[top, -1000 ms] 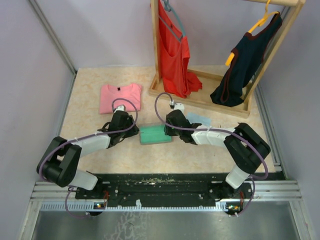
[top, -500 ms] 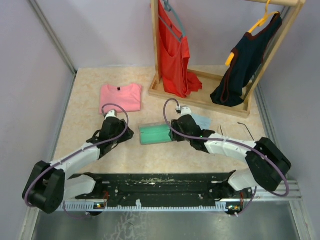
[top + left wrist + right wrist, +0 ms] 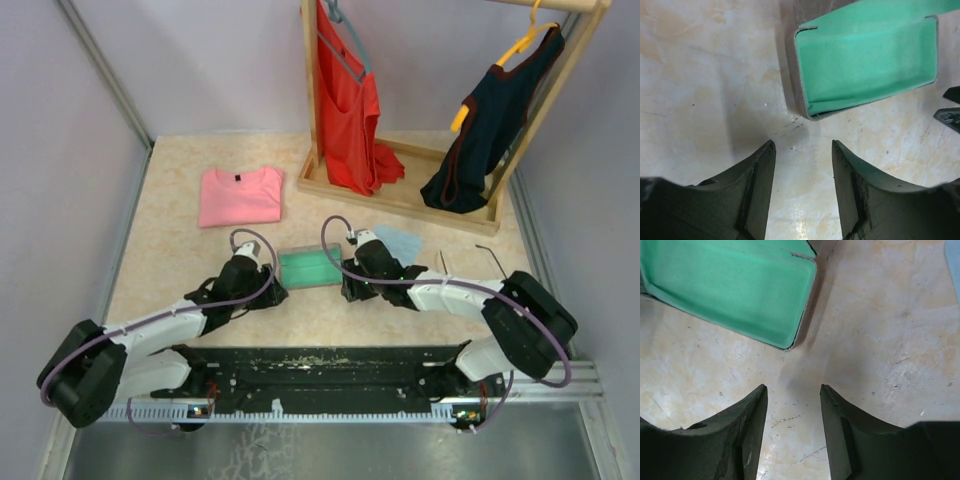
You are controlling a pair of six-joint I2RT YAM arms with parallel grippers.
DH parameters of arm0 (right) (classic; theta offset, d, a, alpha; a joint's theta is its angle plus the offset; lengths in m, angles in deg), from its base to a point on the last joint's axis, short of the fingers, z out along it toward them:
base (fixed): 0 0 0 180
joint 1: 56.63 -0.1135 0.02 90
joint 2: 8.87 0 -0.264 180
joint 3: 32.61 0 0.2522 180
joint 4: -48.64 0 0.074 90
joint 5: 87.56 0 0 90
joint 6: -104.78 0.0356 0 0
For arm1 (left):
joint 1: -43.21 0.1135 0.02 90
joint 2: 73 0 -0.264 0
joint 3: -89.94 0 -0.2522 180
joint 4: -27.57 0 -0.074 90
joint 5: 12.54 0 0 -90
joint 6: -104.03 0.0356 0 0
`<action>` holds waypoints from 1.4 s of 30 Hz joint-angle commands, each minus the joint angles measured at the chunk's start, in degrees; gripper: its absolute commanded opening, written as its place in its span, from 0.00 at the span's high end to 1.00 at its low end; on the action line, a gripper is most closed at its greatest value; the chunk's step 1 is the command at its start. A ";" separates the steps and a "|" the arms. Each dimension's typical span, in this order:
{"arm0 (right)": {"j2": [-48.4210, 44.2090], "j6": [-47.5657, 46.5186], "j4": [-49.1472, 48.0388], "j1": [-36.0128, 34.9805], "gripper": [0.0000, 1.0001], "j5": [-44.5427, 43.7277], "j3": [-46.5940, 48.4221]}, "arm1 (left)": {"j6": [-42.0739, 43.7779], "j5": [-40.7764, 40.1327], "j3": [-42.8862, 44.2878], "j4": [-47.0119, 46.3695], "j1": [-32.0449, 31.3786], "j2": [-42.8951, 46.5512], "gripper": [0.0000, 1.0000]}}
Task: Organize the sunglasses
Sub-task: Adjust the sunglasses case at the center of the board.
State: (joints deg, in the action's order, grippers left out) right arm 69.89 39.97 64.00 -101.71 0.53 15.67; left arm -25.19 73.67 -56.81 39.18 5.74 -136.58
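Flanking the open case (image 3: pixel 310 268), both pincers spread

On the table (image 3: pixel 170 260), a folded pink shirt (image 3: pixel 240 195) lies far left, well apart from the rest. Nearer the front, the left gripper (image 3: pixel 268 292) sits low just beside the case's left end. The left wrist view shows its jaws released, with bare table between the fingers (image 3: pixel 757 175) and the case's near corner just ahead of the tips. The case lies open, green lining up.

At the case's right end, the right gripper (image 3: pixel 350 290) is likewise low and released. Its wrist view shows parted fingers (image 3: pixel 837 425) over bare table and the case's corner just beyond the tips, not touching.

Behind that arm lies a light blue cloth (image 3: pixel 400 242). Right of it, apart from the case and both grippers, the sunglasses (image 3: pixel 468 257) lie on the table, seen only as thin dark wires. A wooden rack (image 3: pixel 400 200) with hanging tops stands at the back right.
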 commanded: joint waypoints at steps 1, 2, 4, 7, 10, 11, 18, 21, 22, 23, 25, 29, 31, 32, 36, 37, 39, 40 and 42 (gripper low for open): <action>3.62 -1.05 -3.11 0.40 0.54 1.05 2.56 | -1.55 0.30 -0.87 -4.04 -0.58 -2.19 0.46; 5.02 -0.97 -3.14 0.43 0.56 0.93 3.53 | -1.49 0.28 -0.94 -4.73 -0.58 -2.89 0.47; 7.06 -0.78 -2.85 0.43 0.60 0.57 5.03 | -1.32 0.32 -0.73 -6.01 -0.58 -4.58 0.48; 9.20 -0.28 -3.60 0.43 0.63 0.90 6.19 | -0.84 0.31 -0.24 -8.16 -0.58 -8.11 0.51; 10.23 0.54 -4.36 0.43 0.65 0.80 6.51 | -0.53 -0.48 0.74 -9.01 -0.58 -10.94 0.54; 10.34 0.75 -4.60 0.43 0.65 0.51 6.48 | -0.32 -0.72 1.03 -9.42 -0.58 -11.58 0.55; 11.48 1.46 -6.16 0.43 0.66 -0.65 7.01 | 1.21 -1.91 3.64 -11.14 -0.58 -15.68 0.57; 12.34 1.43 -6.50 0.41 0.66 -0.99 7.93 | 1.73 -2.14 5.06 -11.39 -0.56 -17.39 0.58; 12.60 1.40 -6.50 0.43 0.66 -1.16 8.27 | 1.90 -2.37 5.64 -11.27 -0.50 -17.86 0.58; 12.83 1.24 -6.57 0.43 0.66 -1.49 8.62 | 2.07 -2.69 6.03 -11.10 -0.50 -18.17 0.58; 13.14 0.81 -6.52 0.39 0.66 -2.12 9.31 | 2.13 -3.57 6.65 -10.46 -0.42 -18.57 0.58; 12.19 -0.63 -4.56 0.45 0.62 -2.90 10.46 | 1.76 -5.32 7.61 -6.44 -0.23 -16.83 0.53; 9.92 -0.84 -3.66 0.50 0.57 -3.58 9.72 | 1.30 -6.32 7.27 -3.88 -0.23 -13.99 0.50; 8.31 -0.77 -3.30 0.48 0.53 -3.94 8.99 | 1.12 -6.90 6.85 -2.57 -0.23 -11.88 0.49; 0.07 -0.01 -1.13 0.52 0.42 -5.37 5.85 | 0.73 -9.65 5.80 3.39 -0.14 -2.01 0.40; -2.14 0.09 -0.29 0.52 0.42 -5.77 5.19 | 0.75 -10.46 5.78 4.91 -0.10 0.57 0.38; -7.01 0.38 1.84 0.52 0.41 -7.15 4.35 | 1.09 -12.22 5.72 7.15 -0.06 5.17 0.35; -8.82 0.87 3.36 0.53 0.41 -8.89 4.17 | 1.27 -12.74 5.85 8.29 0.02 7.18 0.33; -11.85 2.76 7.41 0.65 0.41 -14.70 4.30 | 1.61 -12.93 6.76 10.89 0.44 10.64 0.31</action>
State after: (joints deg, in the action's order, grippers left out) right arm 64.71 40.35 66.41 -101.36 -5.53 19.80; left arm -24.51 63.79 -50.86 42.91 5.50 -131.46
